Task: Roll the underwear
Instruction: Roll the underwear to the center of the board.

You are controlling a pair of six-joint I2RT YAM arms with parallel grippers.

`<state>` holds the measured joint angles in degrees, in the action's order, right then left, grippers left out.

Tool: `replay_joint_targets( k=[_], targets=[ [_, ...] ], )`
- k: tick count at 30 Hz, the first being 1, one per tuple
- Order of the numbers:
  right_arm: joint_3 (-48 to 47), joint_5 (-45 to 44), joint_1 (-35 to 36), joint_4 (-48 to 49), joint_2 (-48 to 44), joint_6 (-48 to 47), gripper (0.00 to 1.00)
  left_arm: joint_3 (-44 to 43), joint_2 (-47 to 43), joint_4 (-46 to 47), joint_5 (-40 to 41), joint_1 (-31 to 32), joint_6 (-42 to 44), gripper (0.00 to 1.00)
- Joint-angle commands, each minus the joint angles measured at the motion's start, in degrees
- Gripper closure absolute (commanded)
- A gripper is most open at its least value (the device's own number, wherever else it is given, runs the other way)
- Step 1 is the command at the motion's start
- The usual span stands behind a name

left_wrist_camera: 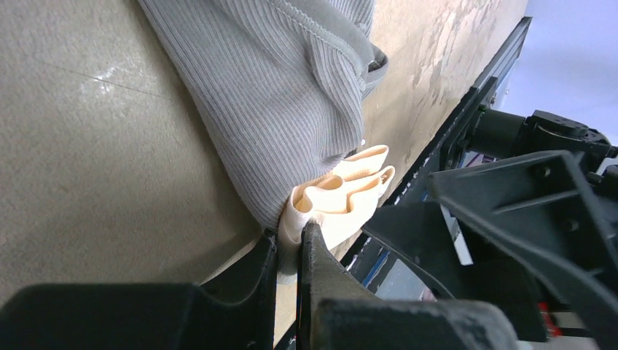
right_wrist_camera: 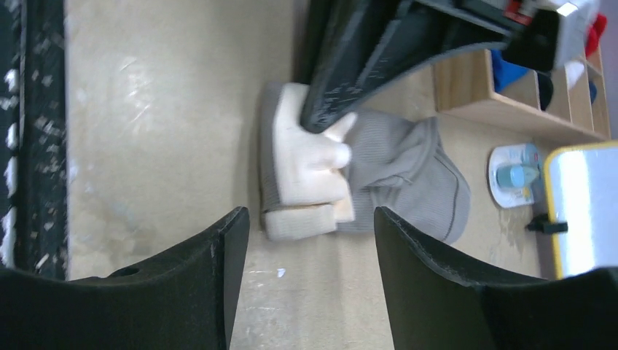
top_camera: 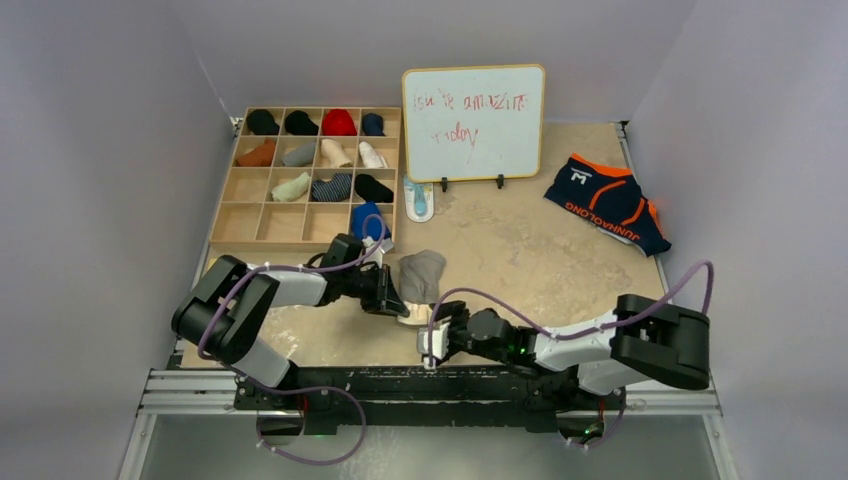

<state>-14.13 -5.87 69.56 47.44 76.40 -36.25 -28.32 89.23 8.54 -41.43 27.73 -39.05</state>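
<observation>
Your left fingers (left_wrist_camera: 318, 262) clamp the grey briefs (top_camera: 421, 275), right fingers (right_wrist_camera: 437, 281) stand open — roll seems unfinished, navy briefs (top_camera: 607, 203) untouched.

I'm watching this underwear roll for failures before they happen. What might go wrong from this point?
1. The left hand pinches only the cream waistband at one edge of the grey underwear. The thin hold may slip, and the bunched fabric could loosen.
2. The right hand is open, off the cloth and aimed right at that pinch. Closing in there, it might strike the left hand rather than the fabric.
</observation>
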Motion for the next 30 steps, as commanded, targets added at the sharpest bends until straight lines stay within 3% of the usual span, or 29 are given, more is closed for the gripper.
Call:
replay_joint_targets(
  k=[1, 11, 18, 24, 28, 30],
  targets=[
    [-2.36, -3.18, 3.3, 2.47, 4.27, -13.38, 0.35, -0.71, 1.49, -3.81, 0.28, -0.49, 3.69, 1.0],
    [-2.49, -2.85, 4.88, 13.12, 12.93, -20.04, 0.42, -0.59, 2.43, -3.53, 0.06, -0.57, 3.72, 1.0],
    [-3.27, -4.68, 4.89, 11.52, 15.72, -19.73, 0.54, -0.7, 2.18, -3.61, -0.14, -0.57, 3.72, 1.0],
    [-6.69, -4.29, 3.78, 2.51, 16.46, -13.33, 0.74, -0.86, 2.61, -3.61, -0.58, -0.57, 3.78, 1.0],
    [-9.09, -0.4, 1.28, -4.49, 14.75, -7.15, 0.97, -0.77, 2.2, -3.48, -0.51, -0.57, 3.63, 1.0],
    [-9.76, 3.02, -0.6, -7.48, 12.94, -4.26, 1.0, -0.78, 1.69, -3.48, -0.21, -0.57, 3.25, 1.0]
  ],
)
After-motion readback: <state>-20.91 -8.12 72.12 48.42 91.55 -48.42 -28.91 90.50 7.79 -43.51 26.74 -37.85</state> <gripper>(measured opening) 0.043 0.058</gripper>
